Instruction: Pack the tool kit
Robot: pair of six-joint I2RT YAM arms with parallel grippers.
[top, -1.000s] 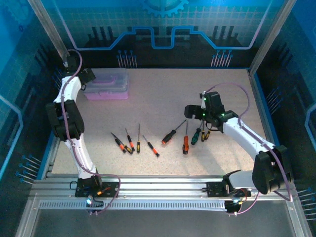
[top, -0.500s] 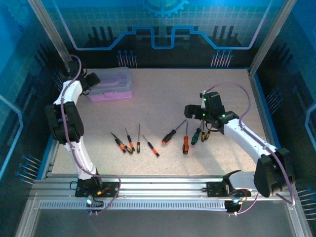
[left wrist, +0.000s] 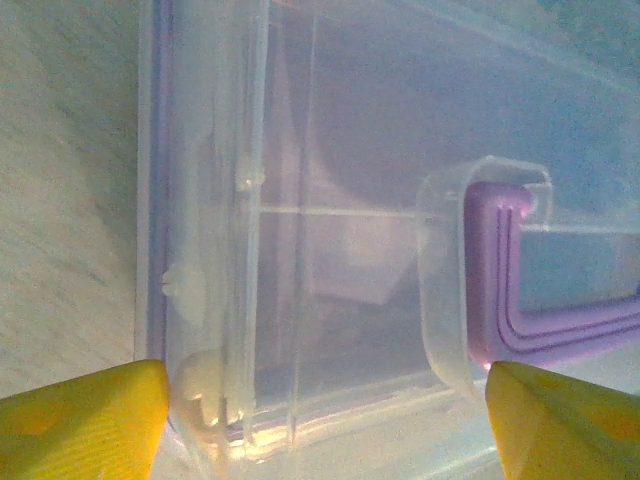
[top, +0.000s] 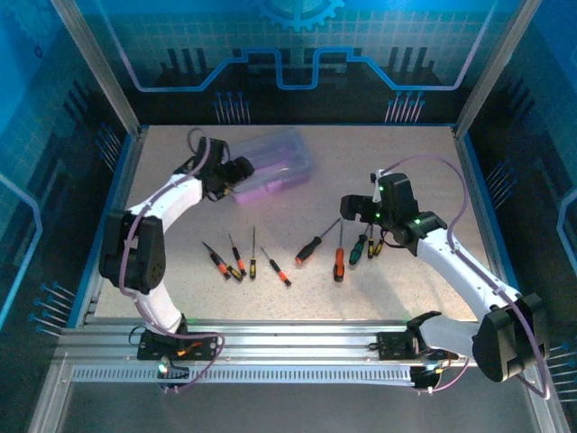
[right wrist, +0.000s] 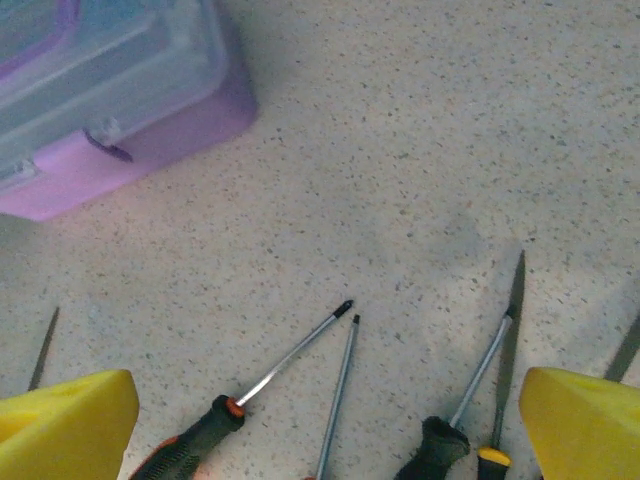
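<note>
Top external shows you the purple case [top: 278, 161] at the table's [top: 406, 171] far middle, the left gripper [left wrist: 322, 400] straddling its end wide, whether pinching you can't tell, probably to bring it nearer the screwdrivers [top: 341, 253], where the right gripper [right wrist: 327, 400] hovers spread and empty.

The small rectangular purple plastic case with clear lid [top: 275, 162] has left the far-left corner of the surface [top: 406, 171] and now lies askew nearer the middle of the far edge. The left claw [top: 236, 176] swung rightward with it, its jaws narrowing on the case's end.
</note>
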